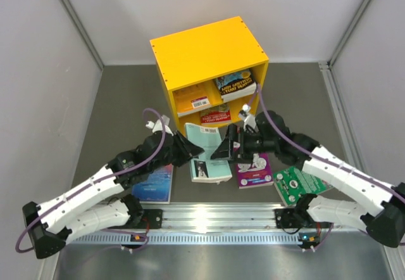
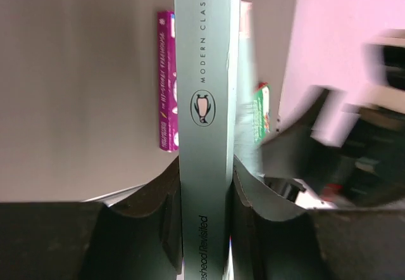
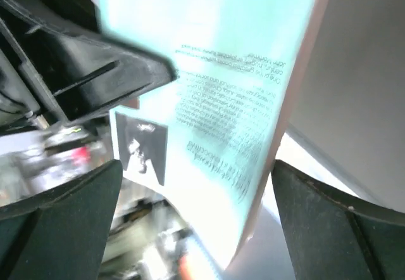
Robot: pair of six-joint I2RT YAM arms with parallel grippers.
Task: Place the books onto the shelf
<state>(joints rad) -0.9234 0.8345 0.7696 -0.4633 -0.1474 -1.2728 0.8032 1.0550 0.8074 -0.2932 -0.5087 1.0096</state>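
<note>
While your left pincer is clamping the teal book by its spine, your right pincer is standing wide apart around it.
You are holding that book off the worktop, between the arms and just in front of the yellow shelf. This is looking like a handover, so you are needing the right fingers clear of the cover before turning the book, or risking a snag. Your left wrist view is showing the spine sitting squarely between its fingers. The blurred right wrist view is showing the back cover. The overhead view alone is showing the shelf and the shelved books.
</note>
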